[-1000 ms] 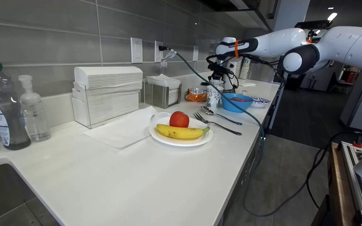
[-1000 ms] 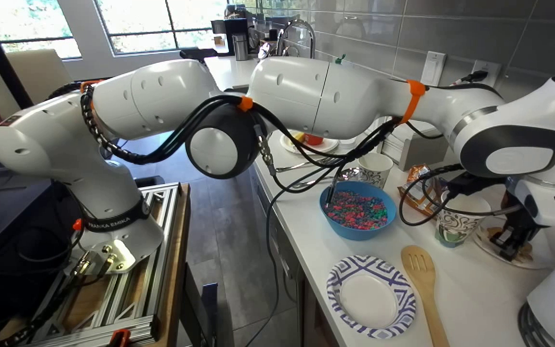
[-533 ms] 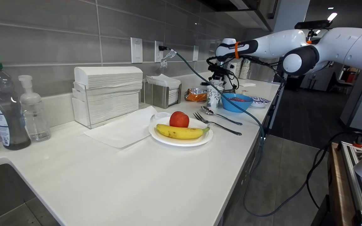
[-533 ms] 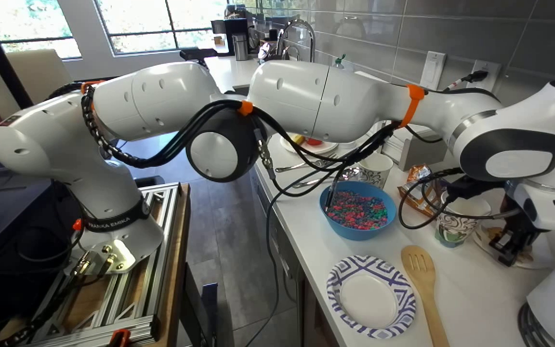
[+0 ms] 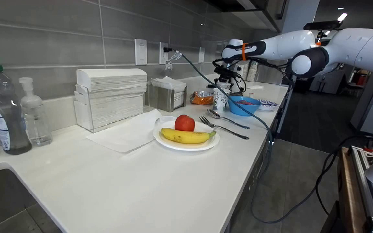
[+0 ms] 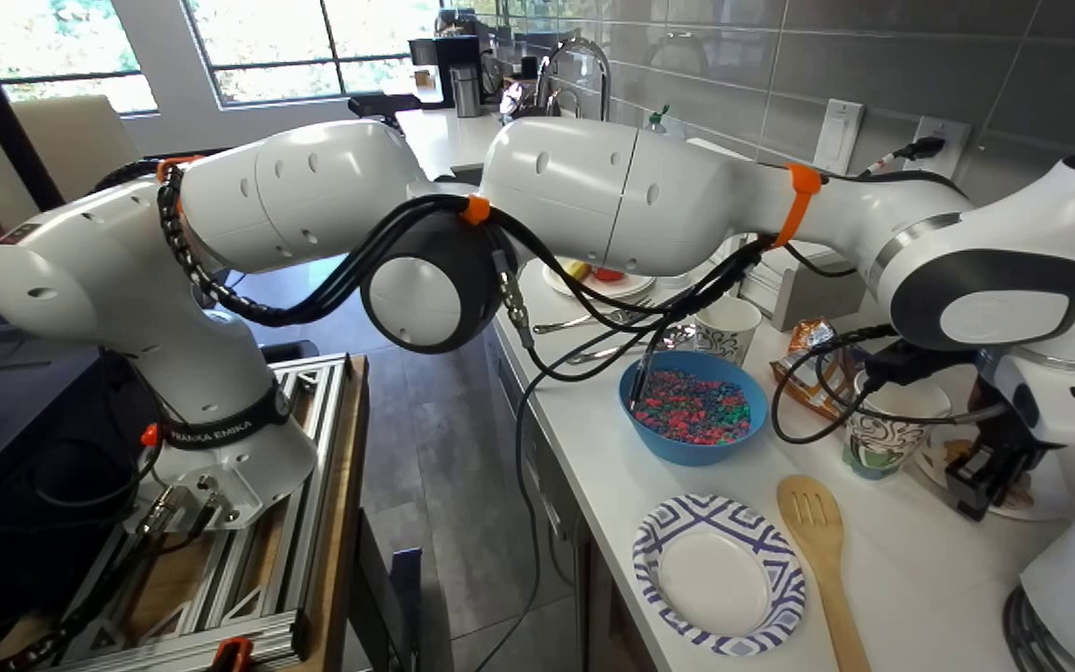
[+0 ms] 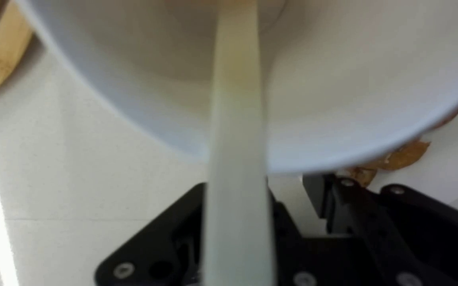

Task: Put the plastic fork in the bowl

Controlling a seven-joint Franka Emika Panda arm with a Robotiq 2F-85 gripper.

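On the counter: blue bowl, multicoloured bits inside, left of the claw in an exterior view.
Plastic fork: perhaps what sticks out of the cup in the wrist view, pale and long (badly blurred).
Claw: fingers parted, gripping nothing, just beside that cup.

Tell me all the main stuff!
bottles: 2, clear, near sink
paper stacks: 2, white, in holders
banana: 1, yellow, on white plate
apple: 1, red, beside banana
metal fork: 1, silver, beside spoon
spoon: 1, silver, near bowl
bowl: 1, blue, near cups
cups: 2, whitish, near snack bag
snack bag: 1, orange, near cups
patterned plate: 1, blue-white, near bowl
wooden spatula: 1, tan, beside patterned plate
blurred strip: 1, pale, wrist view
gripper: 1, black, near cup
arm: 1, white, over counter
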